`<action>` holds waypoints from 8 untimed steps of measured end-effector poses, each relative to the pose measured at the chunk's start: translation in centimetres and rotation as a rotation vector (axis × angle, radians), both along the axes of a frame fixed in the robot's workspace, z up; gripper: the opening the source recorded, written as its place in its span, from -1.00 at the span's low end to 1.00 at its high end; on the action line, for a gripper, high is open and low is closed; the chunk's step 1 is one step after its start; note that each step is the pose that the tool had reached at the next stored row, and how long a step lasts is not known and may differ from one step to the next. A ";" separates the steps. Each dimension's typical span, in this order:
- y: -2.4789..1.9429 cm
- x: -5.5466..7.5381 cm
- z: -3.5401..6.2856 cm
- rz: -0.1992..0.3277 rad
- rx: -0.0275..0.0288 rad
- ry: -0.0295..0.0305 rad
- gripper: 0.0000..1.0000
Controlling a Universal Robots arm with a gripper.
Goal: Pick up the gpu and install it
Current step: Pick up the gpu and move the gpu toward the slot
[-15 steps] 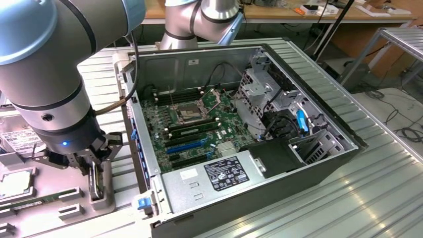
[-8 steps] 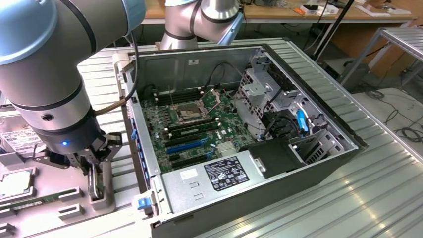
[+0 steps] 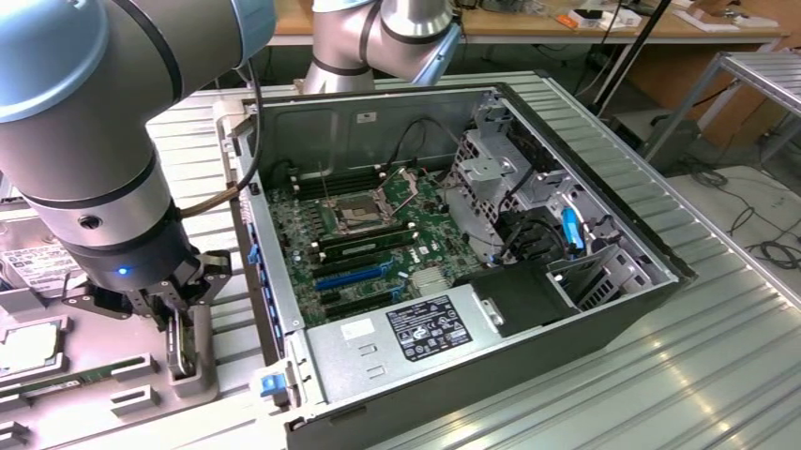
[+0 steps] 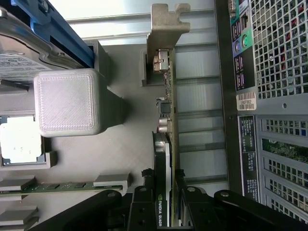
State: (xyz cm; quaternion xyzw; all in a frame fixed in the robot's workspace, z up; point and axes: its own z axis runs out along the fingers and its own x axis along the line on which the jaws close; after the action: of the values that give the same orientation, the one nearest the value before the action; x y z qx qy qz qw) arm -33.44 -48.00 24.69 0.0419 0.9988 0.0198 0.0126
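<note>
The robot's thick grey-and-blue arm [image 3: 88, 141] fills the near corner at the exterior view's left. Below it, the black gripper [image 3: 179, 323] is clamped on the gpu [image 3: 183, 352], a thin black circuit card standing edge-on in a grey plastic holder [image 3: 188, 382]. In the wrist view, black fingers [image 4: 144, 202] press both faces of the card [image 4: 163, 144], and its silvery bracket [image 4: 163, 29] lies at the far end. The open black computer case [image 3: 375, 117] sits just to the exterior view's right.

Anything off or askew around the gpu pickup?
Nothing stands out. The gpu stands on edge, straight in its gray stand, jaws closed squarely on it. The case lies open; no spill or visible damage.
</note>
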 end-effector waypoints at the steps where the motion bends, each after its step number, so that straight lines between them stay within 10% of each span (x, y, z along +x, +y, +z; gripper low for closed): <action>1: 0.00 0.0 0.00 0.000 0.0000 0.0000 -0.47; 8: 0.00 0.0 0.00 0.000 0.0000 0.0000 -0.47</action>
State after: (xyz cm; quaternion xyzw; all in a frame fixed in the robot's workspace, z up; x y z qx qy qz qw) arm -33.44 -48.00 24.69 0.0419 0.9988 0.0198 0.0126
